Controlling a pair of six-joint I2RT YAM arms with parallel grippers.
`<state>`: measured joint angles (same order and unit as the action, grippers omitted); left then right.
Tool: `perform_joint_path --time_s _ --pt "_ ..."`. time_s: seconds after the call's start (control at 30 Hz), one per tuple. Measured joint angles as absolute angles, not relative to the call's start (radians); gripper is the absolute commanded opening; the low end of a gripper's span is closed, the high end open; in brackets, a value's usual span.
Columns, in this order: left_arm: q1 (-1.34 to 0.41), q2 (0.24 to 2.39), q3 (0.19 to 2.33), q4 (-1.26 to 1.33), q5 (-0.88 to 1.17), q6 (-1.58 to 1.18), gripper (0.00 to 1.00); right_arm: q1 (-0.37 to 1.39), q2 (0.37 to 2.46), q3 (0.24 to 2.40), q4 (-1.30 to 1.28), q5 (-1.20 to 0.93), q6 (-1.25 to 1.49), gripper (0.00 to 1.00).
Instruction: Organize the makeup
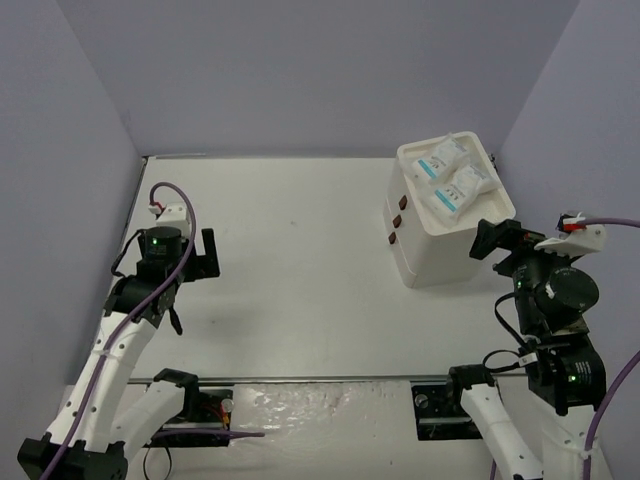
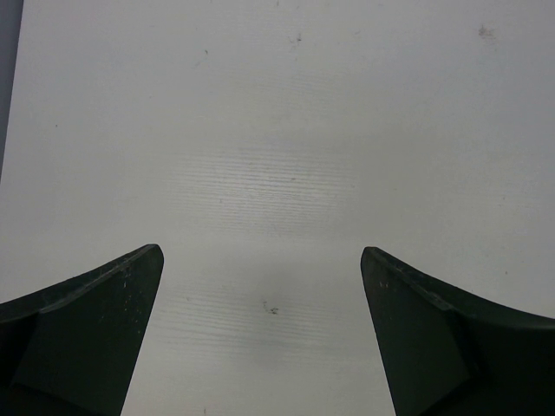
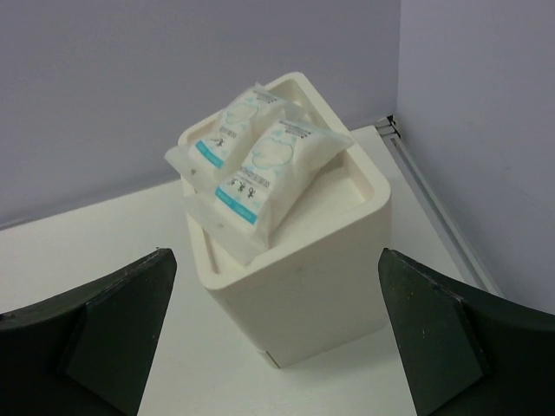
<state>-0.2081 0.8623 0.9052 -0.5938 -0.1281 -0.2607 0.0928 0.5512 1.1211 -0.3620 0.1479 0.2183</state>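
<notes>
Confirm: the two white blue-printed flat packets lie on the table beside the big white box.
Wrong. The two white blue-printed flat packets lie on top of the big white box, not beside it; the right wrist view shows this.

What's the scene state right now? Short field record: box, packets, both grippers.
box: white box with brown knobs, far right of the table
packets: two white packets with blue print, lying side by side on top of the box
left gripper: open, over the table, holding nothing
right gripper: open, facing the box, not touching it
</notes>
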Motion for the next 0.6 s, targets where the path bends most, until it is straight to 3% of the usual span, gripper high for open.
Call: perform_joint_path --time_s 0.6 --pt "-0.208 0.66 0.839 -0.59 -0.104 -0.242 0.97 0.152 0.355 0.962 -0.395 0.105 0.127 1.0"
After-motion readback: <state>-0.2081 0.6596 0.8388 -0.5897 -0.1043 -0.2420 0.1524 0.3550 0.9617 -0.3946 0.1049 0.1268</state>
